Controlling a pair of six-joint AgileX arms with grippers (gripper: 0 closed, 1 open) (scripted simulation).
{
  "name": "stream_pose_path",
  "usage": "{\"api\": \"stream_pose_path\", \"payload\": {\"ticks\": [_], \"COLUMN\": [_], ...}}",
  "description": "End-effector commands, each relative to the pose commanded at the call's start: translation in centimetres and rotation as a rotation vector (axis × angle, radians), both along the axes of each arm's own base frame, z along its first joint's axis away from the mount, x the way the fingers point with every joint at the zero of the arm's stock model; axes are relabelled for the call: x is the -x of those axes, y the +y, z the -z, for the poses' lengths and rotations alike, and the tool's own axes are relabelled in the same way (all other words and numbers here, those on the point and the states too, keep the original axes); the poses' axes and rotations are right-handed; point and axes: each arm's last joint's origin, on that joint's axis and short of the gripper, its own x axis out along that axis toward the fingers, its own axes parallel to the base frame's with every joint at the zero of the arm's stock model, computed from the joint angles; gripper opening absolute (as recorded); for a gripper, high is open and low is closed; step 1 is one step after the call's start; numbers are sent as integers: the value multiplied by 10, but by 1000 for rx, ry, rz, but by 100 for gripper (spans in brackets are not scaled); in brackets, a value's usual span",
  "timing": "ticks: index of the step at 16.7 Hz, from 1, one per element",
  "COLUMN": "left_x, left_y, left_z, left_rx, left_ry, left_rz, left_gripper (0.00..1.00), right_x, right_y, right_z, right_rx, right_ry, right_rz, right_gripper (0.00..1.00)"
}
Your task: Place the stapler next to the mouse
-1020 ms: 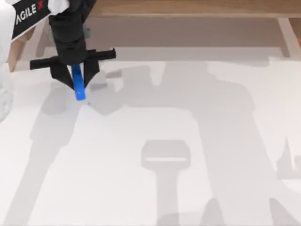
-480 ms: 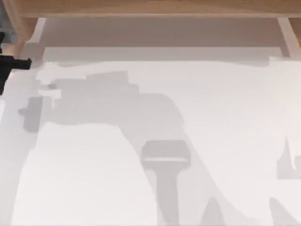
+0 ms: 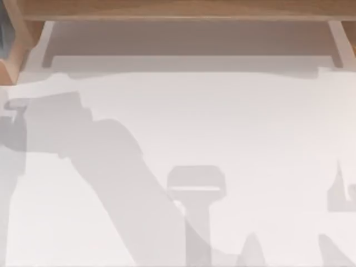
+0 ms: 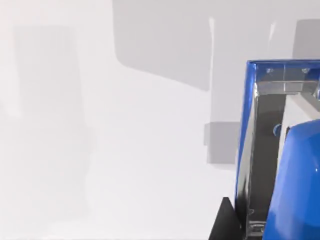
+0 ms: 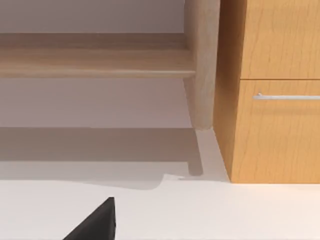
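The bright-blue stapler [image 4: 300, 190] looms close in the left wrist view, its metal channel [image 4: 265, 150] showing inside the blue frame. It hangs above the white table [image 4: 100, 125], with my left gripper shut on it; one black fingertip [image 4: 223, 222] peeks out beside it. In the right wrist view, a black part of my right gripper [image 5: 95, 225] sits low over the table, facing the wooden furniture. The mouse is out of view.
A wooden board [image 3: 178, 11] runs along the table's far edge, with a pale recess below it. A wooden cabinet with a drawer handle [image 5: 285, 96] and a flat upright board stand ahead of the right gripper. Arm shadows lie across the white tabletop [image 3: 233, 122].
My left gripper, holding the stapler, has moved left out of the top view. Its shadow on the table has slid to the left edge.
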Motion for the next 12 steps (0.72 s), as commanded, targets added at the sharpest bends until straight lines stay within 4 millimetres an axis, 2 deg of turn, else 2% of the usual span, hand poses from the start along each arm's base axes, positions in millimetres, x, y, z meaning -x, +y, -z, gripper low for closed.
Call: {"api": "stream_pose_path", "payload": {"ticks": [6,12], "left_x": [0,2], "left_y": [-2,-1], "left_z": [-1,7], "left_rx": [-6,-14], "left_ry": [1,34], "left_rz": [7,8], "left_gripper": [0,0], "right_x": [0,0], "right_y": [0,0], "right_z": [0,0], "right_rx": [0,0], "right_ry": [0,0], "right_rz": [0,0], "right_gripper": [100,100]}}
